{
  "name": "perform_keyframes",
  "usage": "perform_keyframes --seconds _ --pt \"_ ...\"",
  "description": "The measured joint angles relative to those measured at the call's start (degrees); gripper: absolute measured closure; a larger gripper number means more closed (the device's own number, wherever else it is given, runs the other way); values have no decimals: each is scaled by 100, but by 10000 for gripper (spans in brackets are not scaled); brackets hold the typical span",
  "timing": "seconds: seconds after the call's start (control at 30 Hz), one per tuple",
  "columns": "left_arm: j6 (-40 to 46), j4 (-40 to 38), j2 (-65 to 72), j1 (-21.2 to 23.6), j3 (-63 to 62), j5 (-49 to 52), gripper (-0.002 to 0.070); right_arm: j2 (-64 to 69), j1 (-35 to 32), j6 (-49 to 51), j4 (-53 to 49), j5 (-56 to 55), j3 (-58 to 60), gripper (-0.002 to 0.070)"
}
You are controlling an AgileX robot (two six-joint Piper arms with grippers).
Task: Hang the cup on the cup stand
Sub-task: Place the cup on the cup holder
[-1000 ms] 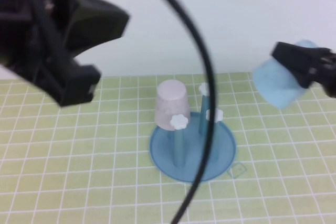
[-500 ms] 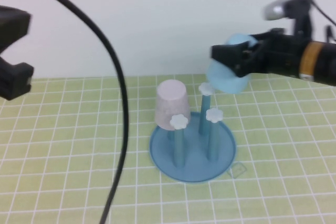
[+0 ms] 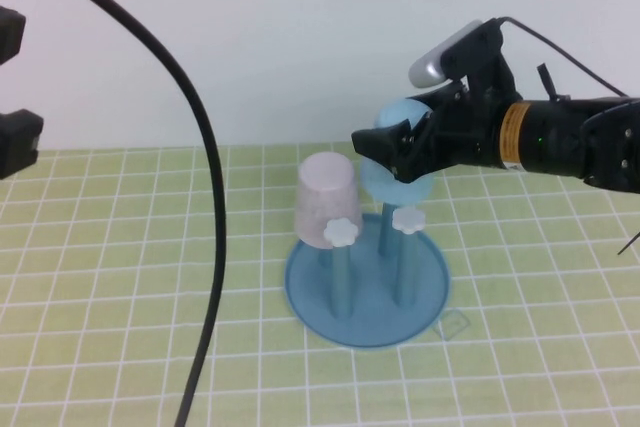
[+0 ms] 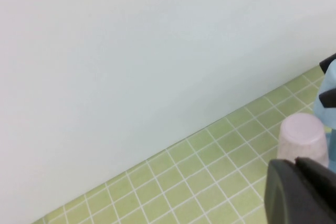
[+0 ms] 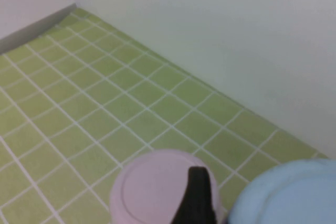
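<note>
Green gridded matting under a white wall carries the cup stand [image 3: 366,282]. Above its rear peg, the right gripper [image 3: 398,150] clamps the cup [image 3: 400,162] between its jaws. Left gripper [image 4: 304,192] sits closed, far left.

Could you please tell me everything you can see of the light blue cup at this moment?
The cup is a small, matte, light blue tumbler that looks like plastic, tapered and without a handle. It is held off the table in the right gripper, turned upside down, over the back peg of the cup stand. It hangs just right of the lilac-pink cup already on a peg. Whether it touches the peg's white cap cannot be told.
</note>
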Motion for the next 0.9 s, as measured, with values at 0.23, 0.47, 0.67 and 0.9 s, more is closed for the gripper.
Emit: perform_keyframes --seconds 0.23,0.47,0.67,0.9 --pt "-416 165 0 0 0 -9 675 175 23 -103 -100 49 0 85" --pt "-448 165 0 0 0 68 675 187 45 -107 -206 52 0 8" --pt "-523 123 0 0 0 107 675 146 45 74 -257 79 0 4" --pt "-523 123 0 0 0 107 675 -802 45 978 -1133 140 0 107"
